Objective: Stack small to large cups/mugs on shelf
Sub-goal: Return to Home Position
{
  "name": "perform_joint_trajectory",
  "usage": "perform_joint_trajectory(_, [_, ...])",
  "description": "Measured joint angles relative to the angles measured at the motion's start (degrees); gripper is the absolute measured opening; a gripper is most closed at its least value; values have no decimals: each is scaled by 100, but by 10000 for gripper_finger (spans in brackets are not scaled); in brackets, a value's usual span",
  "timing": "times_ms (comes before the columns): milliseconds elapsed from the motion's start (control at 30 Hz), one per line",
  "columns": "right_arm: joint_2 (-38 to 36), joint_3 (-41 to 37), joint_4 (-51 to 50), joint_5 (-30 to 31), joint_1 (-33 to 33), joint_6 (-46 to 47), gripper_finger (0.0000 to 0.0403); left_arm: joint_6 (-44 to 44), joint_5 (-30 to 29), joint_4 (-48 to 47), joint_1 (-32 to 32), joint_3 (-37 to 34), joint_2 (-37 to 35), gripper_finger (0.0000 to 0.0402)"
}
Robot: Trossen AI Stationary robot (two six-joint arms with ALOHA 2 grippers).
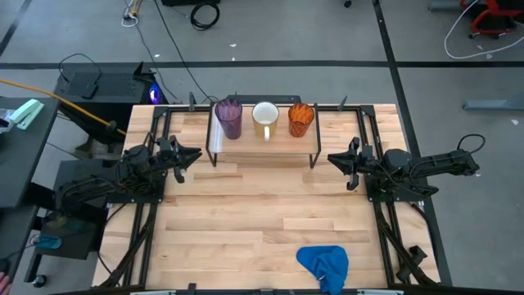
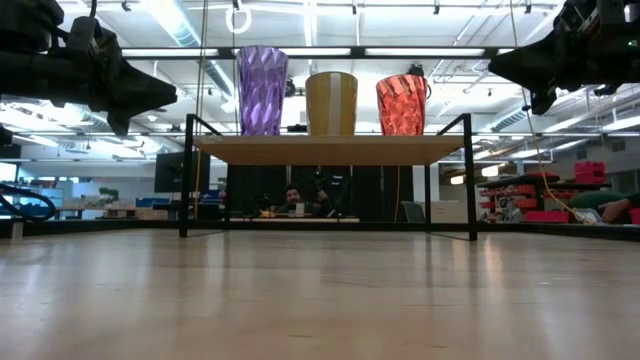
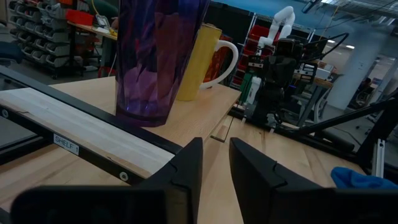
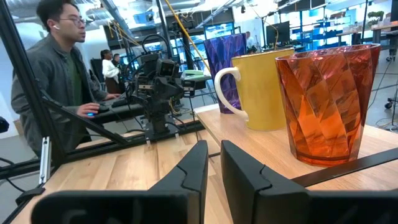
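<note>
Left claw [image 1: 194, 154]: hangs over the table [image 1: 246, 221], just off the left end of the shelf [image 1: 262, 149], pointing along it. Its fingers [image 3: 186, 171] are a narrow slit apart with nothing between them.

Right claw [image 1: 332, 158]: mirrors this off the right end of the shelf. Its fingers [image 4: 193, 171] are also nearly closed and empty. The claws face each other across the front of the shelf. In the low view both sit at about the height of the vessels, above the board.

All three vessels stand upright in one row on the shelf, apart from one another.
- Tumbler [image 1: 228, 119]: purple, the nearest vessel ahead of the left claw and the farthest from the right claw.
- Mug [image 1: 264, 120]: yellow, in the middle between the claws, with its white handle toward the shelf front.
- Cup [image 1: 300, 120]: orange, the nearest vessel ahead of the right claw.

In the way: the shelf's black frame bar and end legs lie between each claw and the nearest vessel. A label [image 3: 66, 144] reading "SHELF 1" is on the bar by the left claw.

Around:
- A blue cloth [image 1: 323, 264] lies at the front edge of the table, well apart from both claws and on the right claw's side.
- A person [image 4: 56, 81] sits at a desk beyond the left arm, opposite the right claw.
</note>
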Motion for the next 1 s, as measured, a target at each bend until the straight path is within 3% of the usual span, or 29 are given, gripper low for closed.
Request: perform_joint_trajectory(1000, [0,0,2,0,-2,0,52,0,0,0,1,1,0,85])
